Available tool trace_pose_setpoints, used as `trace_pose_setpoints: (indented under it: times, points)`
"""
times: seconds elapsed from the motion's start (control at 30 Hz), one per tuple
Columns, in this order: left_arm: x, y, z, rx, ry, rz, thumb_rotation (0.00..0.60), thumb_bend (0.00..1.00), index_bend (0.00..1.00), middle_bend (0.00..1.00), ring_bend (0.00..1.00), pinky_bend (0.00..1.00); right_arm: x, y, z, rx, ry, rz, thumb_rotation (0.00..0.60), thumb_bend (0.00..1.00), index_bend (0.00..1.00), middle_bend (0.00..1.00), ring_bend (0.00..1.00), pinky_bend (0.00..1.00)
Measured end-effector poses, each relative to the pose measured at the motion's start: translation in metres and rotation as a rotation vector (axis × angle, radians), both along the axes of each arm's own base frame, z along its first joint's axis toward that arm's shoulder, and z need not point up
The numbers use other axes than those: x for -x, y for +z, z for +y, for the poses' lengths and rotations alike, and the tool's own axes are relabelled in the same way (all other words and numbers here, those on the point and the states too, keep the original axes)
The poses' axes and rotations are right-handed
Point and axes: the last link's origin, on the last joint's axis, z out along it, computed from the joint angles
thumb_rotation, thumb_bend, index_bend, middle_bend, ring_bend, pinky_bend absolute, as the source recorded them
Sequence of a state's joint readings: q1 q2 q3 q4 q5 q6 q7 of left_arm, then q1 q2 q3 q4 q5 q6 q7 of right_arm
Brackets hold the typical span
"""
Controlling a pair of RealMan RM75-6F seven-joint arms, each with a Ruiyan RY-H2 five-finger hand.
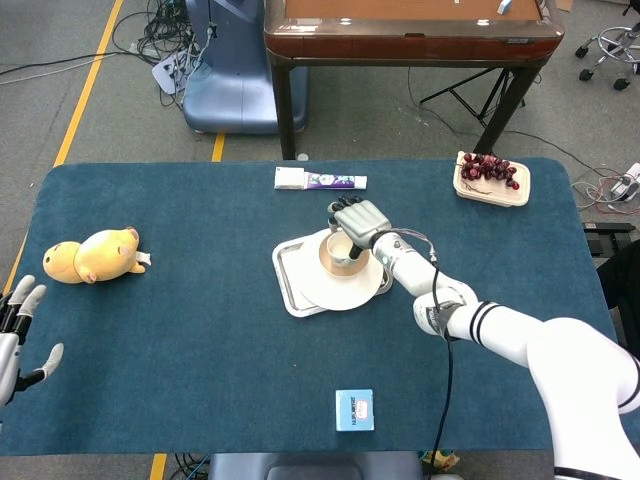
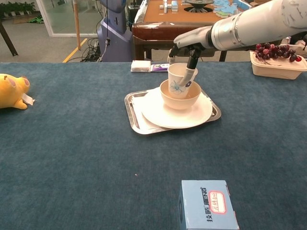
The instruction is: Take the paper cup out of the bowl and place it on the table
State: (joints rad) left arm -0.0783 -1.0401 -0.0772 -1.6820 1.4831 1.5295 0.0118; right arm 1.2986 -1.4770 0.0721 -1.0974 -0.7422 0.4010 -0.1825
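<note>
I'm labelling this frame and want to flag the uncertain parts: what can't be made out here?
- Base of the white paper cup: chest view, hidden by the cream bowl wall; whether it has cleared the bottom is unclear.
- Right hand grip: head view, the hand covers the cup's rim.
- Left hand: head view, cut off by the left edge; absent in the chest view.
- Small blue box label: both views, too small to read.
</note>
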Motion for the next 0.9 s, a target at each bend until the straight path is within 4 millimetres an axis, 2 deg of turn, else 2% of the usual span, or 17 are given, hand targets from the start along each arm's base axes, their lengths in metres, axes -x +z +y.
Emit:
trace_pose_setpoints:
  times: [0.33,0.57,0.9]
  points:
    - [0.000,-0.003,0.002,0.005,0.003,0.015,0.600,0.32,0.00,0.00,0.00,0.00,-0.008,0.020,0.006,0.011,0.012,-0.004,0.600,0.21,0.44,0.14,0.00,0.08]
    - [-0.001,-0.005,0.001,0.004,0.003,0.024,0.600,0.32,0.00,0.00,0.00,0.00,-0.013,0.041,0.020,0.018,0.022,-0.007,0.600,0.21,0.44,0.14,0.00,0.08]
    - [-0.003,-0.011,0.002,0.019,0.000,0.048,0.600,0.32,0.00,0.00,0.00,0.00,0.006,0.074,0.055,0.053,0.019,0.032,0.600,0.21,0.44,0.14,0.00,0.08]
